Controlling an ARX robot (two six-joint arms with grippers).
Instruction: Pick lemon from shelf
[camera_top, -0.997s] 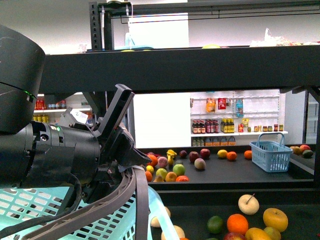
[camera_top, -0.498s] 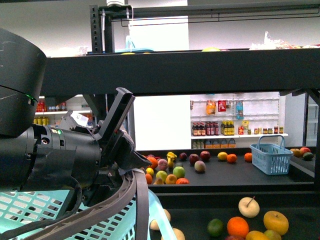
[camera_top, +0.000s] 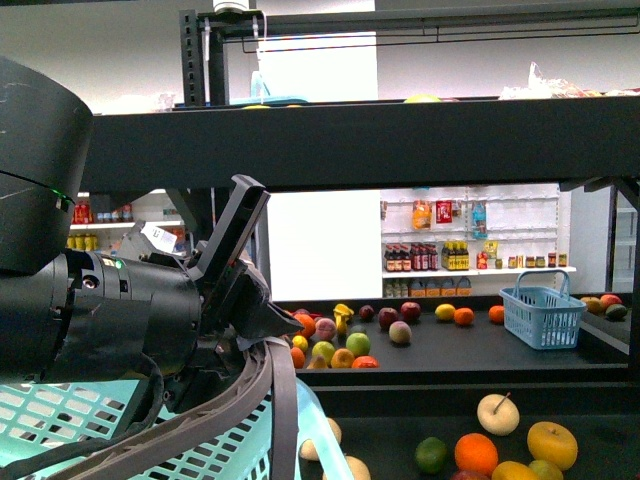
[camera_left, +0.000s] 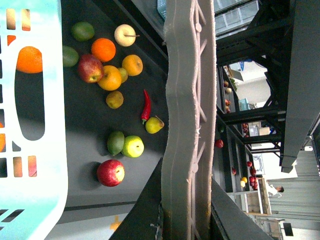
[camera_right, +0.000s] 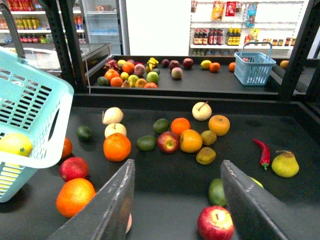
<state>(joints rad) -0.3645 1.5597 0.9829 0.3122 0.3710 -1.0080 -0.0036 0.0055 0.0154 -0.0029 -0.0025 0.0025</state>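
Right gripper (camera_right: 176, 166) is held with its fingers spread wide and nothing between them, above the black shelf (camera_right: 300, 145).
The lemon (camera_right: 14, 144) is seen through an opening in the cyan basket (camera_right: 35, 107); whether it lies inside cannot be told. The left gripper (camera_left: 186, 125) is closed on the handle of the cyan basket.

Non-task clutter: light blue basket (camera_right: 30, 115) close by, yellow fruit visible through its slats. Near it lie an orange (camera_right: 117, 146), red apple (camera_right: 168, 142), pale stemmed apple (camera_right: 201, 111), red chili (camera_right: 262, 152) beside a yellow-green pear (camera_right: 285, 164). Farther back: small blue basket (camera_right: 254, 67), fruit cluster (camera_right: 132, 75), white store shelves of bottles (camera_top: 470, 235).
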